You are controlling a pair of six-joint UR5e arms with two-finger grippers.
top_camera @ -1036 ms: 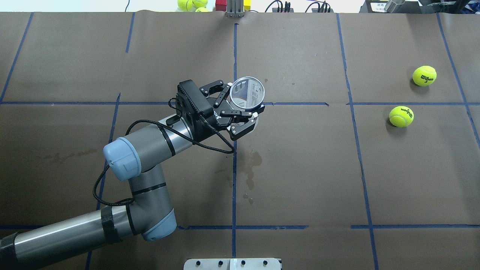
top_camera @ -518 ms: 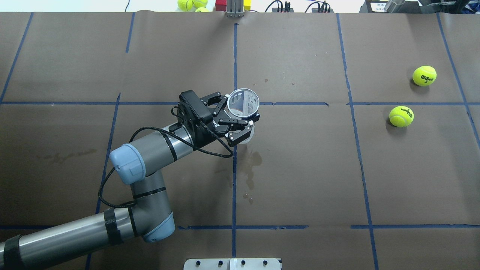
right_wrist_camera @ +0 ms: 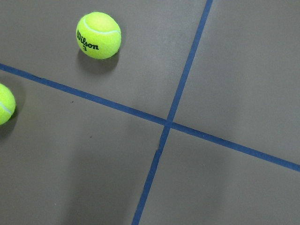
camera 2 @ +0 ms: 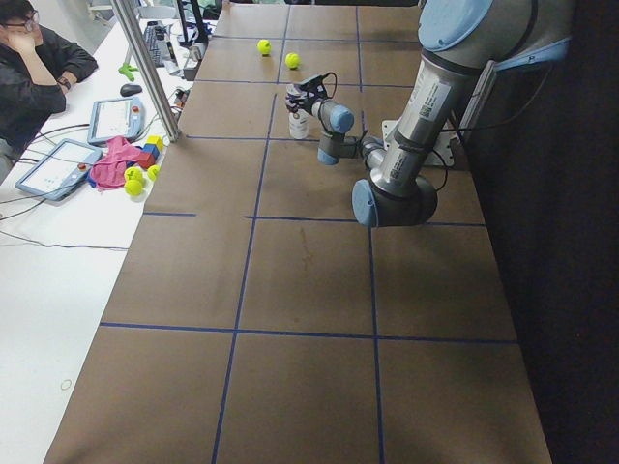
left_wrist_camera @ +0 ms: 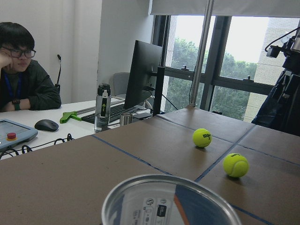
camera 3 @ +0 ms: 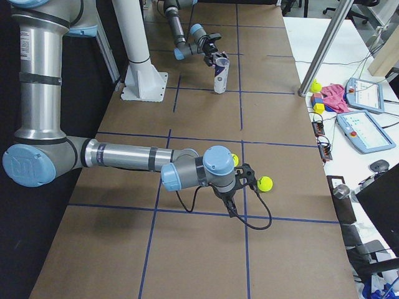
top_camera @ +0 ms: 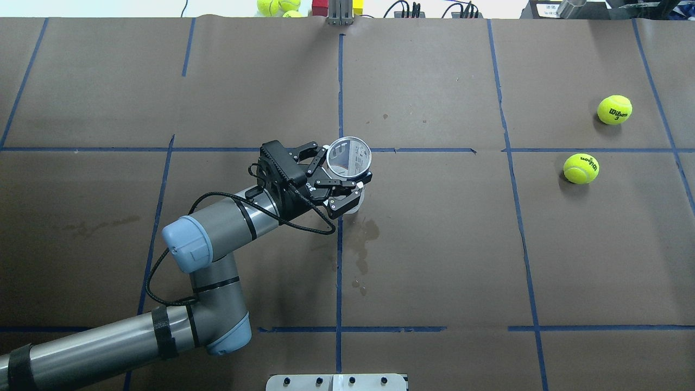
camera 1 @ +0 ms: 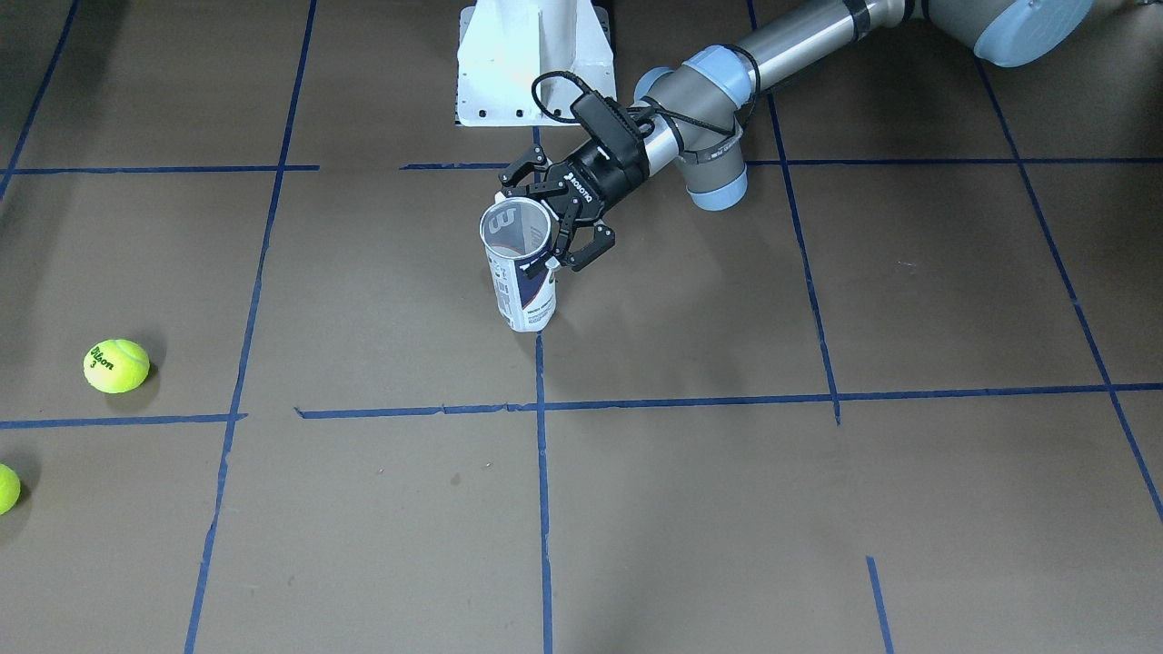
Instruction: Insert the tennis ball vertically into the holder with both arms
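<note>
The holder (top_camera: 350, 158), a clear can with a white and navy label, stands about upright with its open mouth up near the table's middle. It also shows in the front view (camera 1: 522, 277) and as a rim in the left wrist view (left_wrist_camera: 171, 199). My left gripper (top_camera: 346, 176) is shut on it just below the rim (camera 1: 538, 229). Two tennis balls (top_camera: 614, 109) (top_camera: 581, 168) lie far right on the table, apart from it. My right gripper (camera 3: 247, 177) hangs low beside those balls (right_wrist_camera: 98, 35); I cannot tell whether it is open or shut.
The white pedestal base (camera 1: 531, 64) stands at the robot's side of the table. An operator (camera 2: 34, 68) sits at a side table with tablets, blocks and spare balls (camera 2: 135, 176). A metal post (camera 2: 145, 68) rises at that table's edge.
My left gripper has lowered the holder, with little sideways movement. The tennis balls have not moved.
</note>
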